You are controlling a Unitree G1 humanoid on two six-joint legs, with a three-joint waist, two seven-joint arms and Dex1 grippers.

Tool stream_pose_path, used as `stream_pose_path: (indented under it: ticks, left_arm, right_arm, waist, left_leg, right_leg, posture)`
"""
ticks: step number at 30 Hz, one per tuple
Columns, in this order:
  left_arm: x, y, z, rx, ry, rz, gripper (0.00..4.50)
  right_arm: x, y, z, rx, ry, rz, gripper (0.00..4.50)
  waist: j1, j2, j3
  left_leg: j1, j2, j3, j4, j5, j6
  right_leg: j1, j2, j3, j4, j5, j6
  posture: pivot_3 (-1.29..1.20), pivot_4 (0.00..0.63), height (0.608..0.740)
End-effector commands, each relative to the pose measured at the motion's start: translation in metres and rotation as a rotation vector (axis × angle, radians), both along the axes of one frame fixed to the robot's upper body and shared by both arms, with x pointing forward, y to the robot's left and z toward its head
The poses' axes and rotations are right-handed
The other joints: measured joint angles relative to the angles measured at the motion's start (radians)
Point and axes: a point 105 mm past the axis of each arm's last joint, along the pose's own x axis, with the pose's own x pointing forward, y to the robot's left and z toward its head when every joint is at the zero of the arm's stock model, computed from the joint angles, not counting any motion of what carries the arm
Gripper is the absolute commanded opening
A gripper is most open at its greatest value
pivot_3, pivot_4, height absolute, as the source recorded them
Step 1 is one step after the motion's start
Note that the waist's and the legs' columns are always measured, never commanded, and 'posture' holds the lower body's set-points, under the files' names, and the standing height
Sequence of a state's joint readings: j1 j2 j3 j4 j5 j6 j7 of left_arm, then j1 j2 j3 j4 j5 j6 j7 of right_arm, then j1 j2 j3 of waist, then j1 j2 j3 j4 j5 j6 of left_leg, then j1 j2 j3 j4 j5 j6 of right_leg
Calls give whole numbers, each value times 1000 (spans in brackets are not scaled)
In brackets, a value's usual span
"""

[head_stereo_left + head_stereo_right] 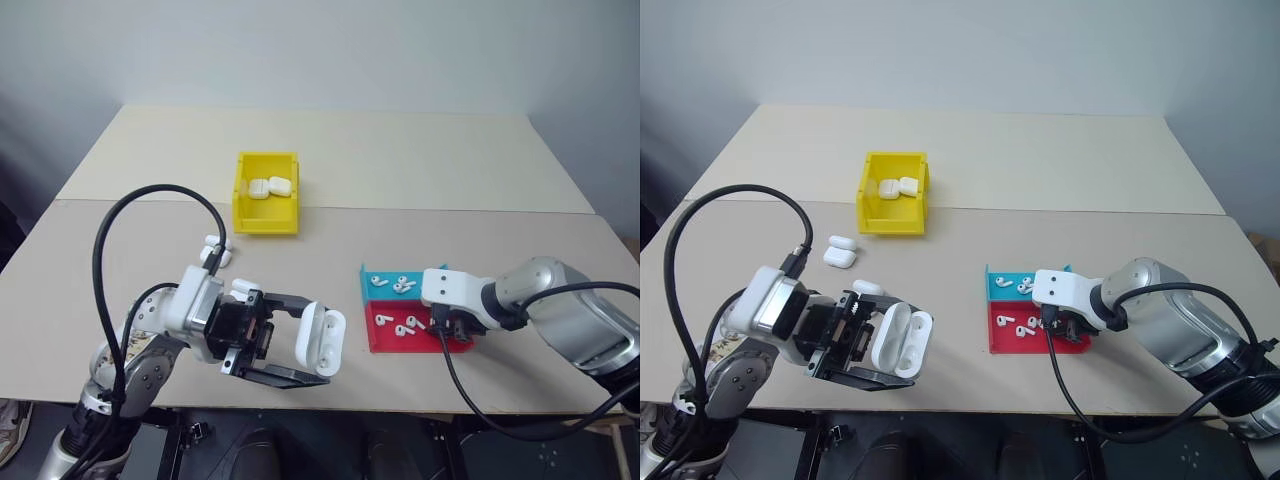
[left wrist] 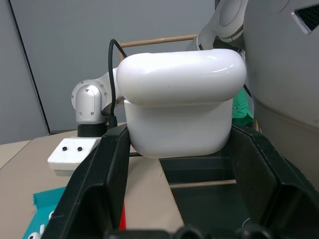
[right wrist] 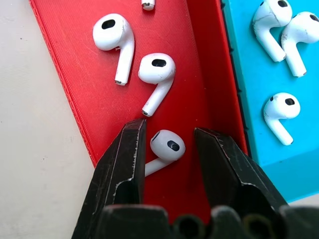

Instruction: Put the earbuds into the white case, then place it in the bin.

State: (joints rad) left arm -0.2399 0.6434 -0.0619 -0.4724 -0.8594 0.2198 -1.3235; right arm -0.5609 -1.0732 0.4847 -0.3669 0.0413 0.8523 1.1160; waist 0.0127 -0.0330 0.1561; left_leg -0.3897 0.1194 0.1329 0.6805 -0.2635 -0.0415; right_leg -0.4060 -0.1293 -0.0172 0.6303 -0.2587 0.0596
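Lower left, the left gripper (image 1: 312,352) clamps the open white case (image 1: 320,337), presenting it; lower right, the right gripper's (image 3: 168,137) parted fingers straddle an earbud (image 3: 165,148) in the red tray (image 3: 75,74).

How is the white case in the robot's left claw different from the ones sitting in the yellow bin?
The held case has its lid swung open; the cases in the bin look closed. It is clamped in the left claw above the table, while they lie on the floor of the yellow bin. All are glossy white and rounded.
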Motion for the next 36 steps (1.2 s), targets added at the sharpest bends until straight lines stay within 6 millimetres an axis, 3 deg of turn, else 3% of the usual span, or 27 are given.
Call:
stream_pose_path:
  ticks: [1,14,22,36]
  left_arm:
    - [-5,-1,7,1,-53,-5,2731]
    - [-5,-1,7,9,-54,-6,2731]
    - [-6,-1,5,25,-40,-4,2731]
    - [-4,-2,2,42,-15,-8,2731]
  right_arm:
    - [-1,0,10,30,-8,-2,1901]
    - [-7,-8,9,21,12,-76,1901]
    - [-8,2,28,144,85,-231,1901]
    - [-6,-11,25,82,196,-522,1901]
  waist:
    - [0,0,0]
    - [0,0,0]
    - [-1,0,0]
    - [-2,0,0]
  left_leg:
    - [0,0,0,0,0,0]
    - [0,0,0,0,0,0]
    - [0,0,0,0,-1,1]
    - [-1,0,0,0,-5,8]
  right_leg:
    - [0,0,0,0,0,0]
    - [0,0,0,0,0,0]
    - [0,0,0,0,0,0]
    - [-1,0,0,0,0,0]
  posture:
    - [0,150,740]
    - [0,150,740]
    - [0,150,740]
    - [0,150,740]
